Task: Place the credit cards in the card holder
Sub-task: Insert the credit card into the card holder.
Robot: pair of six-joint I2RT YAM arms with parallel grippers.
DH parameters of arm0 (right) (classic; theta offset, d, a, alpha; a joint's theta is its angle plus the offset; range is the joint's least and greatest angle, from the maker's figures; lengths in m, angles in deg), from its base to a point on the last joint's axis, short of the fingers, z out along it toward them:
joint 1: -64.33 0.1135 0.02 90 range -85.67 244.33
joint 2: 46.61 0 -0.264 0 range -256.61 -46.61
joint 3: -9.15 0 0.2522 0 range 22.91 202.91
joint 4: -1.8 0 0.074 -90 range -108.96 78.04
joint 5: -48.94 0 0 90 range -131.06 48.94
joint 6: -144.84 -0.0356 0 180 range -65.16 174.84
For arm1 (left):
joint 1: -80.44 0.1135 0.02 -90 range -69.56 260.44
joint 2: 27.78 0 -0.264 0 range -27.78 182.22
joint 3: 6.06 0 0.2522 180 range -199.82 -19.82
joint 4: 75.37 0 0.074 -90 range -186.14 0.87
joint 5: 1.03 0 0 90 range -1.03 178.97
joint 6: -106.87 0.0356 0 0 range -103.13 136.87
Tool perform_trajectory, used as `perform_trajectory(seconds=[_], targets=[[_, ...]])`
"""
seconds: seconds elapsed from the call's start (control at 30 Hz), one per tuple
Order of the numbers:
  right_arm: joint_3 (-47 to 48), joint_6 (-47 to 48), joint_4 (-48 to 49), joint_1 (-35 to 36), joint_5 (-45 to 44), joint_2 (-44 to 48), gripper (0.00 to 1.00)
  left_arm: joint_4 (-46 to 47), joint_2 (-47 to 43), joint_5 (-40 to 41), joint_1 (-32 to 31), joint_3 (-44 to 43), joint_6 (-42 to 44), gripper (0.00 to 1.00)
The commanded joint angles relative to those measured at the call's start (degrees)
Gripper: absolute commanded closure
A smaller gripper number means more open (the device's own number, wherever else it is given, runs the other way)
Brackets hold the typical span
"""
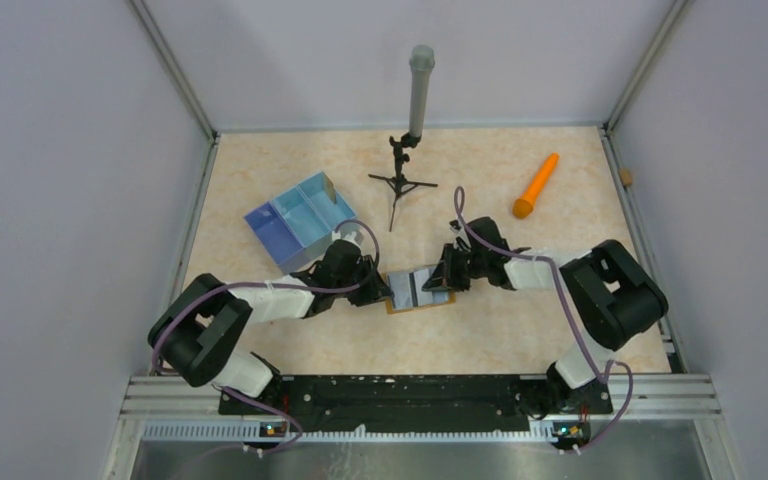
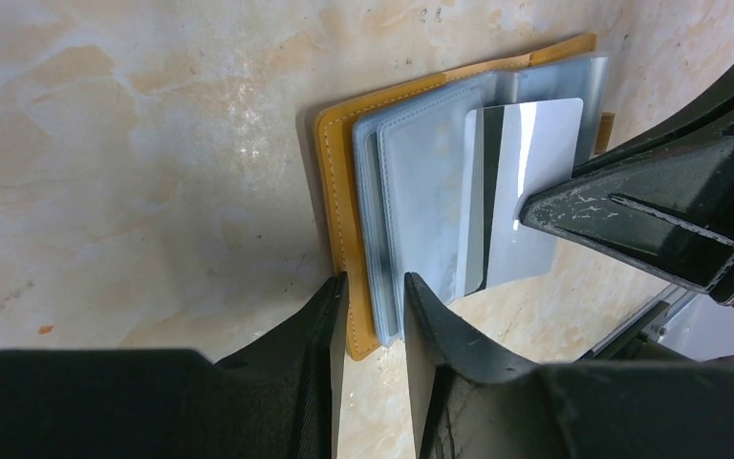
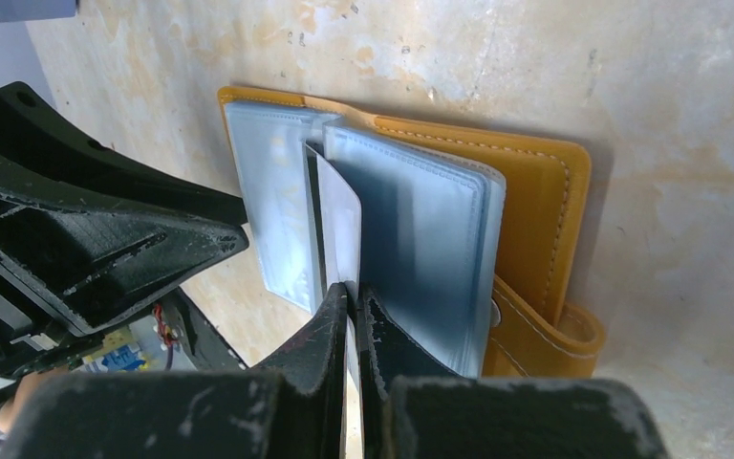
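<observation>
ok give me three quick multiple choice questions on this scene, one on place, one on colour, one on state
1. Where is the blue tray relative to the card holder?
A) farther back, to the left
B) to its right
C) under it
2. What colour is the card holder's cover?
A) black
B) mustard-orange
C) red
3. What state is the right gripper in?
A) open, empty
B) shut, empty
C) shut on a card

Answers: 1 A, the top view shows it back-left of the holder. 2 B, both wrist views show the stitched orange cover. 3 C, its jaws pinch the card's edge at the pockets.
</observation>
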Motion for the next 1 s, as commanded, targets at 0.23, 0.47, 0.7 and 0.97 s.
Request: perform_trajectory(seconds=[0.23,0.47,0.7,0.97], targets=[[3.3,1.75,-5.38,2.22,-2.69,-5.55,1.0,1.13,2.81,-1.71,-0.5,0.78,1.68,0.71],[8.58,3.98,-11.73,5.47,-8.49,-5.23,0.97,1.32,2.5,-1.75,-0.42,0.66,1.8,0.71],[12.92,6.97,-18.57,7.87,-15.22,-4.78,0.79,1.5,2.19,-1.18,-0.42,0.88,1.58,0.71],[14.67,9.45,-20.87,9.07,-19.01,-3.69,0.62,1.66,2.17,-0.95,-0.5,1.02,1.44,0.72]])
